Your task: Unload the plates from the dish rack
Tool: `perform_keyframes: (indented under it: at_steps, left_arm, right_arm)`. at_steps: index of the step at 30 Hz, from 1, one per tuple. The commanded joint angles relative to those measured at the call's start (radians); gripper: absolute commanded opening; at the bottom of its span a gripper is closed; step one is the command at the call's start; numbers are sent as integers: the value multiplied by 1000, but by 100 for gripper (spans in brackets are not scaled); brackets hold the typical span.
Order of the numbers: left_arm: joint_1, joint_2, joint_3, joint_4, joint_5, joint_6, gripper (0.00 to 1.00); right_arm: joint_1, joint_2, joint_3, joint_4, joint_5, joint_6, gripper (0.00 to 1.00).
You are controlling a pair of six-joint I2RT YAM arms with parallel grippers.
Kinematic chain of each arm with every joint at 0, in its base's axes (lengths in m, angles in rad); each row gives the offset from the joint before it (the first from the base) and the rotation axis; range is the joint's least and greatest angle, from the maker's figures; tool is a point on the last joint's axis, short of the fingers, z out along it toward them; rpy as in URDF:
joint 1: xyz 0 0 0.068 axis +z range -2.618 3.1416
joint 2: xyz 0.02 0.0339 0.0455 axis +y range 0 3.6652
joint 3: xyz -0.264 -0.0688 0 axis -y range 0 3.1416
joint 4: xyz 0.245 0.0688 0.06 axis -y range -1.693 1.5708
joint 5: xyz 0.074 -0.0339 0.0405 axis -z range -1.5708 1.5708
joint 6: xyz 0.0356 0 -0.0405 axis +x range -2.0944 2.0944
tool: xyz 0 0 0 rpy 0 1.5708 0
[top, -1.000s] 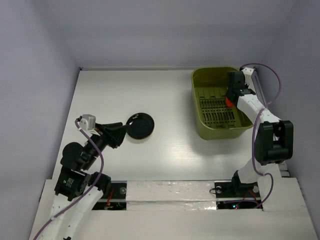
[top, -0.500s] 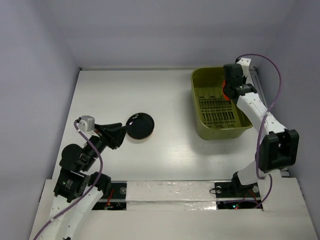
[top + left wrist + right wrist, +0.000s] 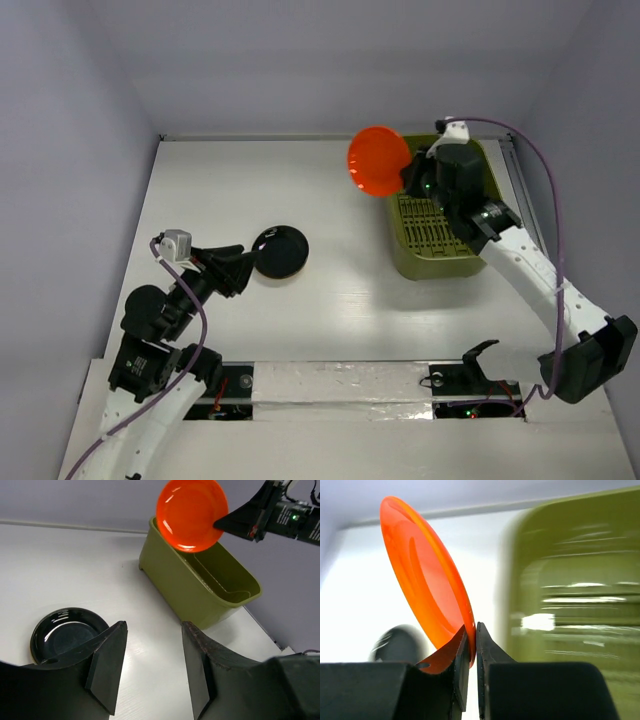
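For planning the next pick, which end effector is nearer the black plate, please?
Left. The left end effector sits just beside the black plate; the right end effector holds the orange plate up at the rack.

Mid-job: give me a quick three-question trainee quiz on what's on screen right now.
1. True or false: the orange-red plate lies flat inside the dish rack.
2. Where is the black plate? A) in the dish rack B) on the table by the left jaws C) in the right jaws
3. Fill in: the right jaws pinch the orange-red plate by its ____.
Key: 1 false, held tilted in the air near the dish rack; 2 B; 3 rim.
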Motion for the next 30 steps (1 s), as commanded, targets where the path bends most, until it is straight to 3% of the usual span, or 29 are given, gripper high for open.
perform_keyframes:
  at_steps: [1,6,12,21,27,30]
  left_arm:
    - [18,27,13,36,-9,3,45]
    - [53,62,14,30,-15,-3,56]
    - [81,93,16,26,-19,-2,67]
    - [122,131,14,28,-16,-8,76]
    - [132,138,11,36,-1,-6,77]
    - [132,135,10,36,-1,-5,76]
  right_arm:
    - [105,48,-93,224,-248,122,0]
    - [242,230,-109,383,-371,176,0]
    - [291,437,-101,522,-475,247,0]
    - [300,613,-26,536,-506,294,1]
    - [300,659,-3,491,-495,296,8]
    - [309,660,-5,471,-476,296,16]
